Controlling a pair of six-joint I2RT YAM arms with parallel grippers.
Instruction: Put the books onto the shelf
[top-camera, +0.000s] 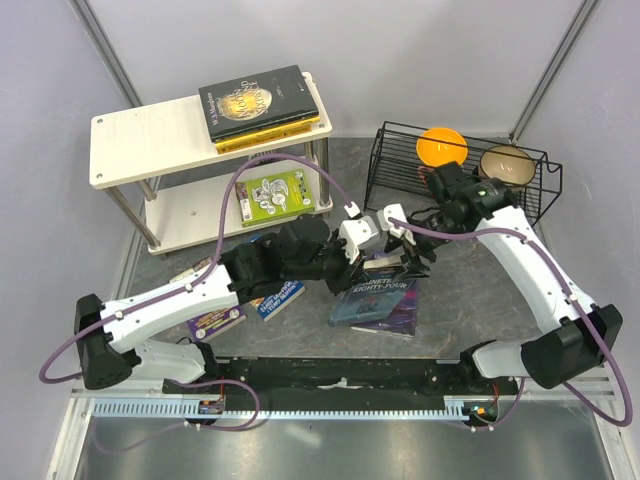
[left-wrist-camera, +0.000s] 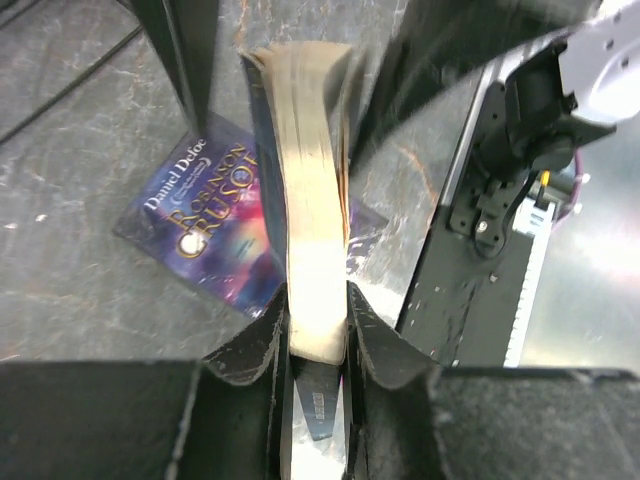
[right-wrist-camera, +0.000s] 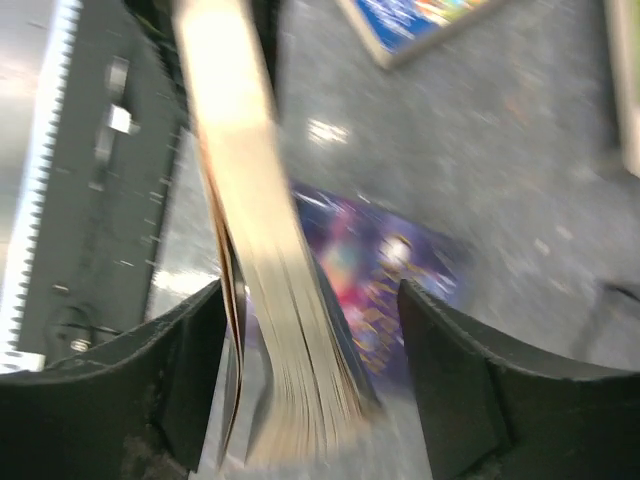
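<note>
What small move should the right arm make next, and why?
Probably close the right gripper straight away. Its jaws stand open around the paperback, which the left gripper clamps, so the left arm may then let go and leave it to the right.

Upright book (left-wrist-camera: 315, 250): you see cream paper page edges, matt and fibrous. Robinson Crusoe cover (left-wrist-camera: 195, 225), at 9 o'clock of it: glossy card that catches the light. Left gripper (left-wrist-camera: 318, 312) fingers (left-wrist-camera: 250, 355): matt black plastic, grainy and scuffed. Tabletop (top-camera: 455, 300): grey stone-look, smooth, faint sheen. Shelf (top-camera: 140, 140), 11 o'clock in your top view: pale wood-grain boards, satin, on polished chrome tubes. Wire rack (top-camera: 378, 160), 1 o'clock: black coated metal. Orange bowl (top-camera: 441, 146): glossy.
</note>
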